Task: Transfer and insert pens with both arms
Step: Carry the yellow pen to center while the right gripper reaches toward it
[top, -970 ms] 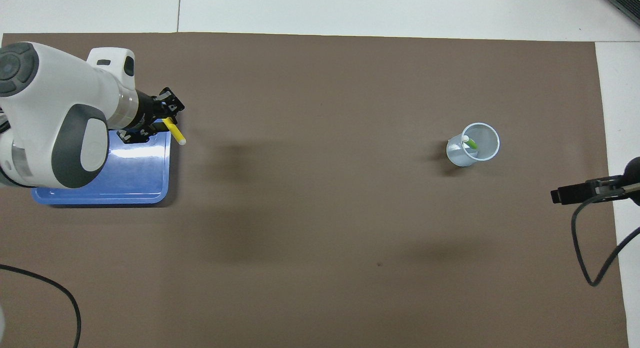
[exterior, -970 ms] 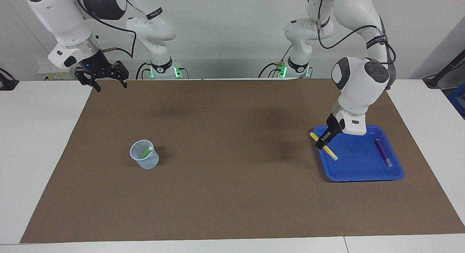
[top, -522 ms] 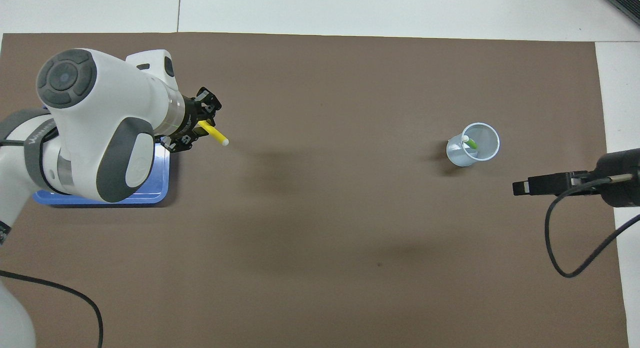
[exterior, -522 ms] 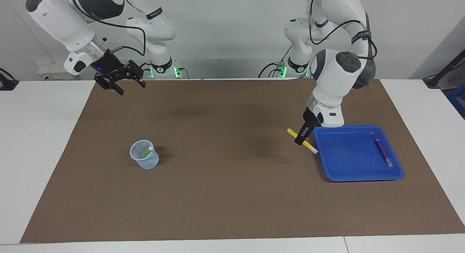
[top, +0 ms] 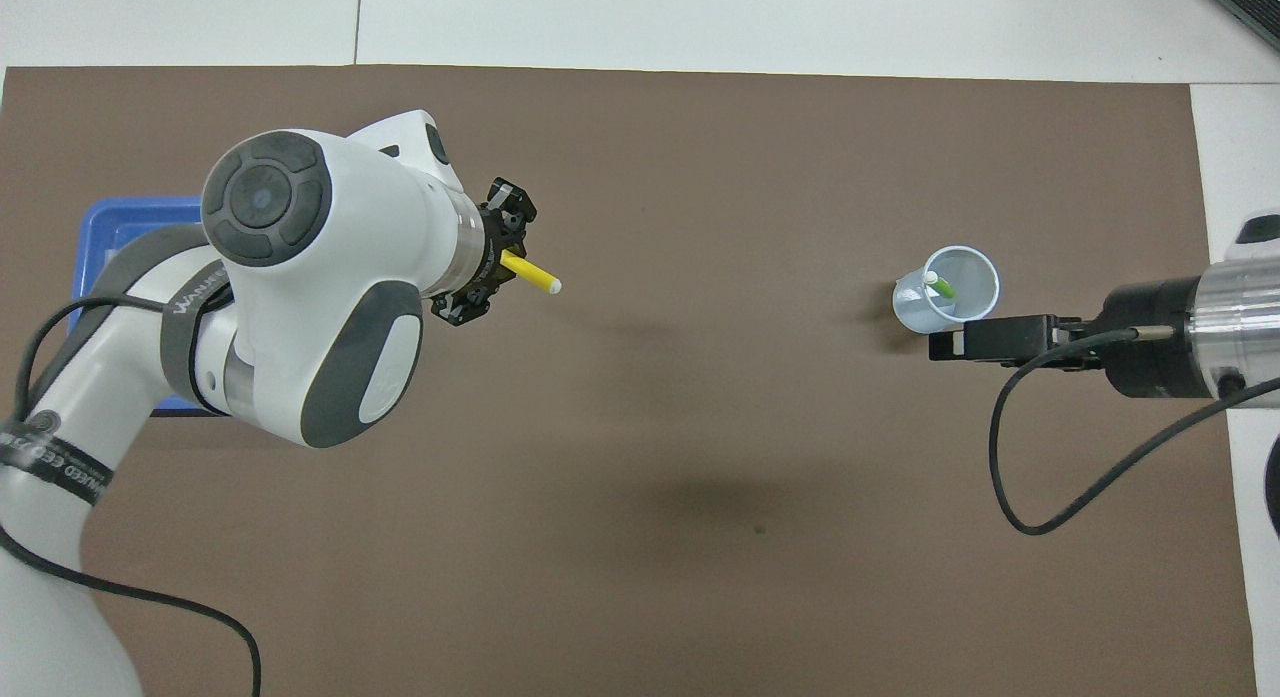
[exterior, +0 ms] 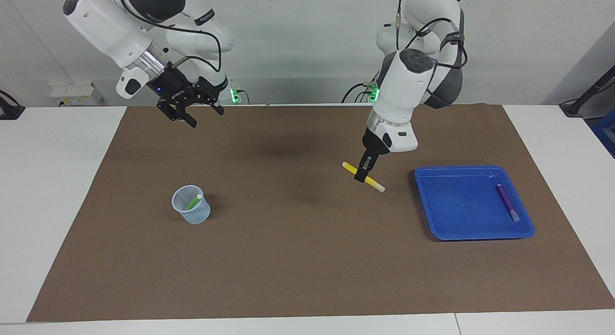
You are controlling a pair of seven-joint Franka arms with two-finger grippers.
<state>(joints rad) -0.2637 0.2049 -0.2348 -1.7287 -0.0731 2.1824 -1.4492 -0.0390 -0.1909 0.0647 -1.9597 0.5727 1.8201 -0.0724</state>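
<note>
Your left gripper (exterior: 361, 174) is clamped on the yellow pen (exterior: 363, 177), gripping it near its middle so both ends stick out. The pen hangs tilted in the air over the bare brown mat (exterior: 307, 258), between the blue tray (exterior: 473, 234) and the cup (exterior: 191, 204), close to the tray's edge but clear of it. In the overhead view you see the pen's pale tip (top: 553, 287) pointing toward the right arm's end of the table.

Your right gripper (exterior: 192, 111) has its fingers spread apart and holds nothing. It hangs high over the mat, toward the right arm's end.

The green pen (exterior: 194, 201) stands leaning inside the clear cup, its pale end up at the rim. The purple pen (exterior: 507, 202) lies flat in the tray, along the side toward the left arm's end of the table. Tray and cup sit well apart on the mat.
</note>
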